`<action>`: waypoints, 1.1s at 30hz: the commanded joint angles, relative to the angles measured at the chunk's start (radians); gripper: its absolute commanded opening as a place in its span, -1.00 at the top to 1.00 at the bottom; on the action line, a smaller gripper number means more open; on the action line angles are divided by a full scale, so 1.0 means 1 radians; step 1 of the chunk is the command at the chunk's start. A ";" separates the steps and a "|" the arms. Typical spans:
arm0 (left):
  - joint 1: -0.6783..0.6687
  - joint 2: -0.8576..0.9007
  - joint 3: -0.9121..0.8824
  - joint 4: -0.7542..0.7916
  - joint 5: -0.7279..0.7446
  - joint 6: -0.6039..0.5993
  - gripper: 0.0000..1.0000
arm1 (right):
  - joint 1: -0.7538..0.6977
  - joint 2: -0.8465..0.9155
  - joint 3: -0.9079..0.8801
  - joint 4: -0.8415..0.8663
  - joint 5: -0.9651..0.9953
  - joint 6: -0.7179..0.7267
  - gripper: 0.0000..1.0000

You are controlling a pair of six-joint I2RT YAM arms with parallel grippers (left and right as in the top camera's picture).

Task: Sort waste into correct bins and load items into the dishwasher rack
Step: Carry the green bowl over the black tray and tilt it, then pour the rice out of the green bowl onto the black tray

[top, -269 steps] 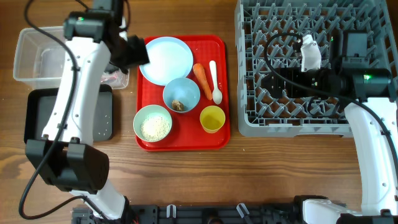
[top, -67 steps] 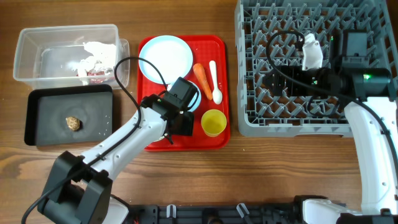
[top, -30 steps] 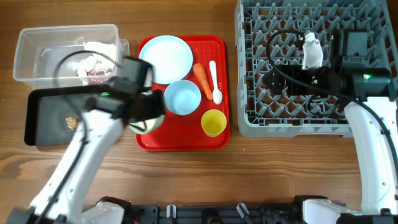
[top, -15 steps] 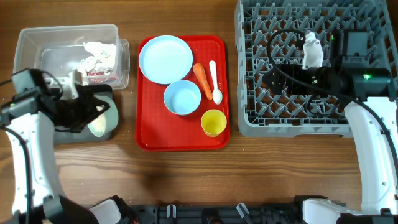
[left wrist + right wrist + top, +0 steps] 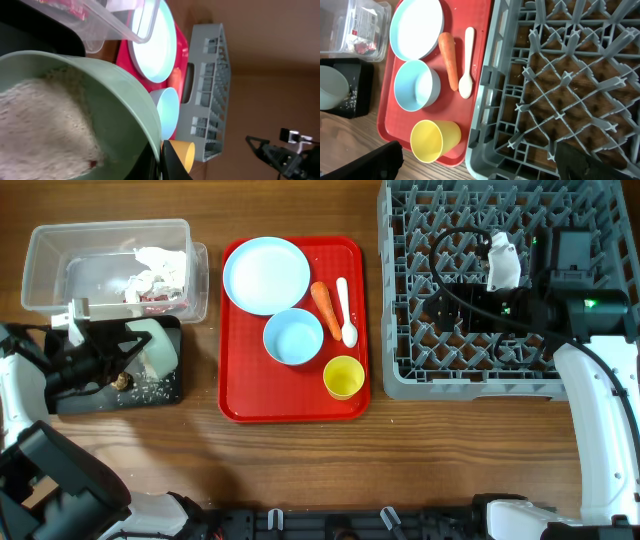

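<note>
With the left end effector point(image 5: 128, 352) clamped on the pale green bowl's point(image 5: 158, 348) rim, tips rice grains point(image 5: 45, 130) onto the black tray point(image 5: 100, 398); holds the right end effector point(image 5: 477, 160) spread over the dishwasher rack point(image 5: 470, 387). Risks scattering grains past the tray's edge onto the table point(image 5: 300, 470), or losing the steeply tilted bowl. Counts two bins with the clear tub point(image 5: 50, 270), one pale blue bowl point(image 5: 293, 338), plate point(image 5: 267, 275), yellow cup point(image 5: 343, 375), white spoon point(image 5: 345, 310), carrot point(image 5: 324, 302).

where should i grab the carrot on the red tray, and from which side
Take the carrot at its middle, straight from above, closing across its width: it lies flat, with the blue bowl and spoon crowding its thin end.
</note>
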 commanded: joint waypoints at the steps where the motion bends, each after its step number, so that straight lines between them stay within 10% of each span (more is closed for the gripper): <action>1: 0.053 0.006 0.014 0.002 0.086 0.019 0.92 | 0.005 0.006 0.001 0.001 0.017 0.014 -0.99; 33: 0.110 0.006 0.014 0.056 0.272 -0.121 0.92 | 0.005 0.007 0.001 -0.005 0.017 0.013 -0.99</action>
